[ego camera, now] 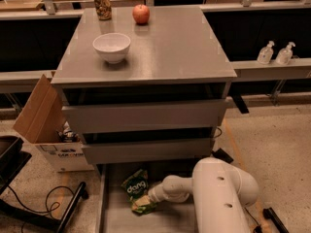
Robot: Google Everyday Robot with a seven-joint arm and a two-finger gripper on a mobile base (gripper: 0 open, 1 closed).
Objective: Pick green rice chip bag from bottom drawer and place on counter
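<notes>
1. Closing the gripper on the bag in the bottom drawer (pixel 114 220) is judged to be the step in hand. The drawer is pulled out, and its grey floor is exposed.
2. The green rice chip bag (pixel 135 187) is seen lying on the floor of the bottom drawer, left of its middle and toward its back. The bag is not lifted.
3. The gripper (pixel 147 199) is located inside the bottom drawer, low over the floor near its middle, right at the lower edge of the bag. Contact with the bag appears likely but cannot be confirmed.
4. Whether the gripper is clenched on the bag yet cannot be told; its end is hidden against the crinkled bag.
5. The white arm (pixel 218 193) is bent down into the bottom drawer from its right front side.
6. The counter (pixel 184 52) sits well above the bottom drawer, with the two upper drawers (pixel 146 115) between them, both nearly closed.
7. A white bowl (pixel 112 46), an apple (pixel 141 14) and a can (pixel 102 4) are noted on the counter, on its left and back parts.
8. Done so far, as judged: drawer open, bag reached.
9. Left to do: a firm grasp confirmed, the bag lifted out of the bottom drawer, carried up, and set on bare counter surface.
</notes>
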